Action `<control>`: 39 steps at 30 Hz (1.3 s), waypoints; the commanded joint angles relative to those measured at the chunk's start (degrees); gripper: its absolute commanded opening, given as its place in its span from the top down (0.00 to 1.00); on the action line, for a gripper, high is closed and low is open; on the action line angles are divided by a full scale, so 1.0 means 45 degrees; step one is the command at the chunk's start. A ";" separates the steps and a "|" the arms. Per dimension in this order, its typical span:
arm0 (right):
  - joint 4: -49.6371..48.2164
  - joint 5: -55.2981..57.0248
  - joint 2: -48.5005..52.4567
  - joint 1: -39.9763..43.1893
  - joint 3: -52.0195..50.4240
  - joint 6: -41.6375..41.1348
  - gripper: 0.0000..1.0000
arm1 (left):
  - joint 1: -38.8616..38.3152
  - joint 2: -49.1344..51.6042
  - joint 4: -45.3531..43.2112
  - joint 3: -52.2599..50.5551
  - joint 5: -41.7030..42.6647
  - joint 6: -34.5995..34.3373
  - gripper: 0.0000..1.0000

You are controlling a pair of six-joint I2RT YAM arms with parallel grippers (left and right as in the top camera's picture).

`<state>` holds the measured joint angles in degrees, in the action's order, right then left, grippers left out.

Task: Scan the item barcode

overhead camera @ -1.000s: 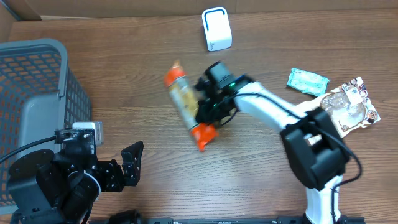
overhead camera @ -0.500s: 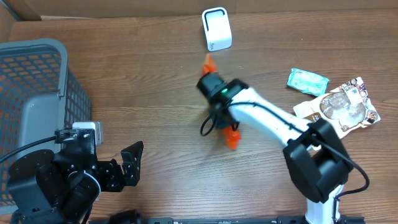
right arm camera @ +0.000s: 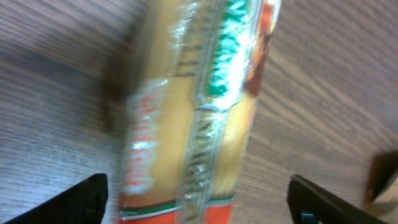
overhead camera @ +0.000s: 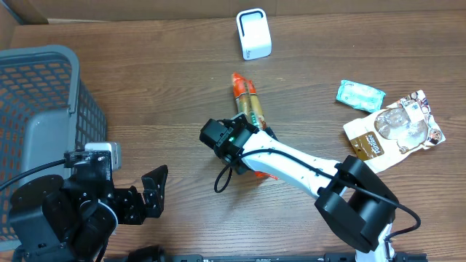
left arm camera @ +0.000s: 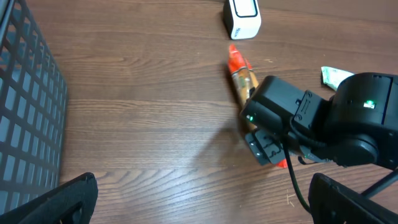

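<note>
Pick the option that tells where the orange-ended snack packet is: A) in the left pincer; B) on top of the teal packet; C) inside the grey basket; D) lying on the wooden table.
D: the snack packet lies flat on the table, apart from the white scanner.

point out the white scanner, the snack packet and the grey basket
white scanner [overhead camera: 253, 33], overhead view, middle of its top face
snack packet [overhead camera: 247, 96], overhead view, the stretch clear of the arm
grey basket [overhead camera: 40, 52], overhead view, on its far rim
</note>
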<state>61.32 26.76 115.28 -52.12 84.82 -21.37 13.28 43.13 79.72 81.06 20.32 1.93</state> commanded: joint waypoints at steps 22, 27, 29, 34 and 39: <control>-0.3551 -0.1622 0.1093 0.1302 0.0233 0.2147 0.08 | 0.0044 -0.0005 -0.0044 0.0141 -0.0049 0.0189 0.00; -0.3483 -0.0160 0.1744 0.0777 0.0233 0.2147 0.09 | 0.0044 -0.0005 -0.0044 0.0141 -0.0049 0.0189 0.01; -0.3580 0.0209 0.1904 0.0510 0.0228 0.2147 0.13 | 0.0044 -0.0005 -0.0044 0.0141 -0.0049 0.0189 0.00; -0.3308 0.1229 0.2011 0.0248 0.0219 0.2040 0.35 | 0.0044 -0.0005 -0.0044 0.0141 -0.0049 0.0189 0.01; -0.2885 0.2108 0.2011 0.0287 0.0219 0.1821 0.57 | 0.0044 -0.0005 -0.0044 0.0141 -0.0049 0.0189 0.00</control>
<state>47.59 32.18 122.58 -51.42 85.52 -12.10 13.28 43.13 79.72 81.06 20.29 1.93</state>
